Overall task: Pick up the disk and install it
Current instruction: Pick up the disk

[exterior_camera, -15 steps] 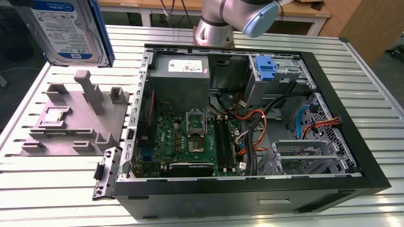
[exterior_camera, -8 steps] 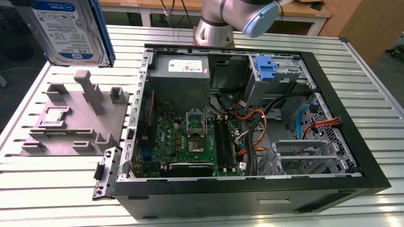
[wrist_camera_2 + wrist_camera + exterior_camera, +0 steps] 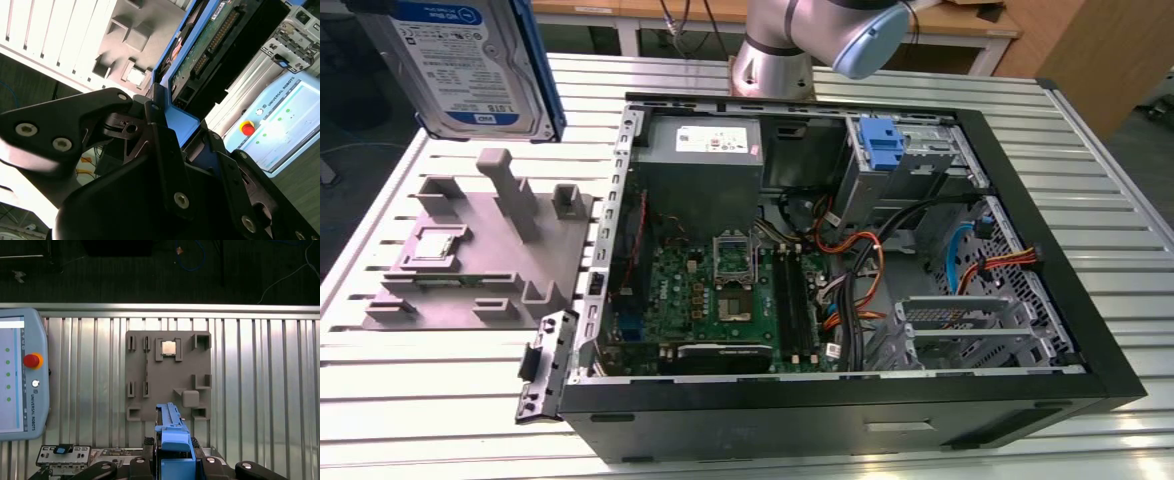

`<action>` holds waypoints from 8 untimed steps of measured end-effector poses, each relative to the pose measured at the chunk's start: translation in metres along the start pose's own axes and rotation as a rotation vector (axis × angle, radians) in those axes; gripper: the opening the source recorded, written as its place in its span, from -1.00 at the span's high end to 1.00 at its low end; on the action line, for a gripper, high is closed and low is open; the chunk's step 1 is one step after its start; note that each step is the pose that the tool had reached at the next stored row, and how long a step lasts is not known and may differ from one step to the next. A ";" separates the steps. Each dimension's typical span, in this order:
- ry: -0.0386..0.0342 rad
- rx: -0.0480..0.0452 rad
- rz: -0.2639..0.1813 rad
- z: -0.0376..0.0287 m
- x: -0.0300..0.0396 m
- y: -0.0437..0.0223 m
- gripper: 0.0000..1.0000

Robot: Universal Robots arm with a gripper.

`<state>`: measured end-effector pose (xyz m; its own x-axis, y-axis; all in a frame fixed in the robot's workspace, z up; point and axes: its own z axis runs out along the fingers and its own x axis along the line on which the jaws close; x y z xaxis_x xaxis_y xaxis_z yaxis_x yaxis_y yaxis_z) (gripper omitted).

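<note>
1. My gripper (image 3: 181,122) is closed onto the disk (image 3: 215,42). Its fingers (image 3: 162,140) press against the blue rails on either side of the disk.
2. In the first wrist view the disk (image 3: 172,432) stands edge-on in the gripper (image 3: 175,462).
3. In the exterior view the disk (image 3: 460,65) hangs in the air with its label showing. It is outside the open computer case (image 3: 1067,330), to the exterior view's left of it, and clear of the desk (image 3: 440,400).
4. A grey fixture plate (image 3: 480,250) lies on the desk just beside the case on that same side. The disk is above it, and a square chip (image 3: 168,348) sits in one of the plate's pockets.
5. Inside the case, a blue bracket (image 3: 881,140) sits in the drive bay at the far corner, beside the grey power-supply box (image 3: 704,140).
</note>
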<state>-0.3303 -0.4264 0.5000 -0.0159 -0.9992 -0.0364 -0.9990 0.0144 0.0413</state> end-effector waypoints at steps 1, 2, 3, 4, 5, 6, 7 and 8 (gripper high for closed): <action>0.0000 0.0000 0.000 0.0000 0.0000 -0.0002 0.26; 0.0000 0.0000 0.000 -0.0001 0.0000 -0.0004 0.26; 0.0000 -0.0001 0.000 -0.0001 0.0000 -0.0006 0.26; 0.0000 -0.0001 0.000 -0.0001 0.0000 -0.0009 0.26; 0.0000 -0.0001 0.000 -0.0001 0.0000 -0.0011 0.26; 0.0000 0.0000 0.000 -0.0001 0.0000 -0.0013 0.26; 0.0000 0.0000 0.000 -0.0001 0.0000 -0.0015 0.26; 0.0000 0.0000 0.000 -0.0001 0.0000 -0.0017 0.26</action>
<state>-0.3287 -0.4264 0.5000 -0.0159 -0.9992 -0.0364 -0.9990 0.0144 0.0413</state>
